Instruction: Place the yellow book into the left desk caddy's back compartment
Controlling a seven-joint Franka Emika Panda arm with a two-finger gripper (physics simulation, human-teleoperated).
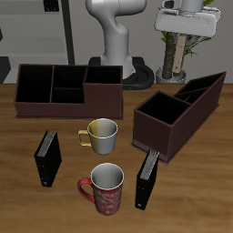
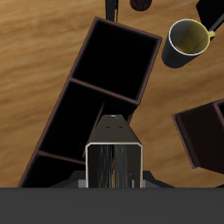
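Observation:
My gripper (image 1: 187,35) hangs high above the far end of the left desk caddy (image 1: 177,114), a long dark maroon box. In the wrist view the gripper (image 2: 114,150) is shut on the yellow book (image 2: 114,131), seen end-on as a tan-grey block. The book is plain to see in the exterior view. Under it lies the caddy (image 2: 61,83), with its large square section (image 2: 118,52) farther off and its smaller divided end (image 2: 80,118) directly beneath. The back compartment (image 1: 207,85) is the narrow end farthest from the table's front edge.
A wider, lower dark box (image 1: 68,86) stands at the back. Two mugs, a pale one with a yellow handle (image 1: 102,135) and a red patterned one (image 1: 106,188), stand mid-table. Two black books (image 1: 47,155) (image 1: 147,177) stand near the front edge.

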